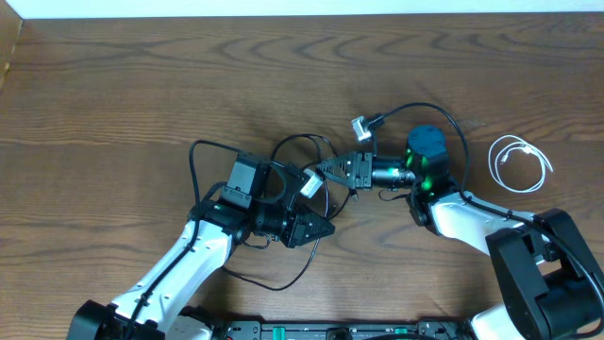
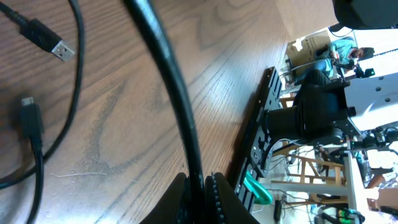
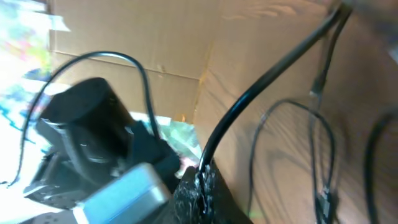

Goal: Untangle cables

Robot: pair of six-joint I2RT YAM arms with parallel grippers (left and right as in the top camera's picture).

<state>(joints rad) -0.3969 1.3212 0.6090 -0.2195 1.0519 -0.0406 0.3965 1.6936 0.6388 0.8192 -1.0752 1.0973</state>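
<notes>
Two black cables lie tangled in loops (image 1: 294,142) at the table's middle. One has a silver plug end (image 1: 360,126). My left gripper (image 1: 319,229) is shut on a black cable (image 2: 163,59), which runs up from between its jaws (image 2: 200,190). A USB plug (image 2: 55,42) and a small plug (image 2: 31,119) lie on the wood beside it. My right gripper (image 1: 326,171) points left, just above the left one. Its jaws (image 3: 202,183) are shut on a black cable (image 3: 261,81). The white cable (image 1: 519,162) lies coiled apart at the right.
The wooden table (image 1: 142,76) stretches back and left. A black loop (image 1: 283,281) trails toward the front edge. The left arm's camera block (image 1: 243,179) sits among the loops. The right arm's blue-capped joint (image 1: 426,144) is near the white coil.
</notes>
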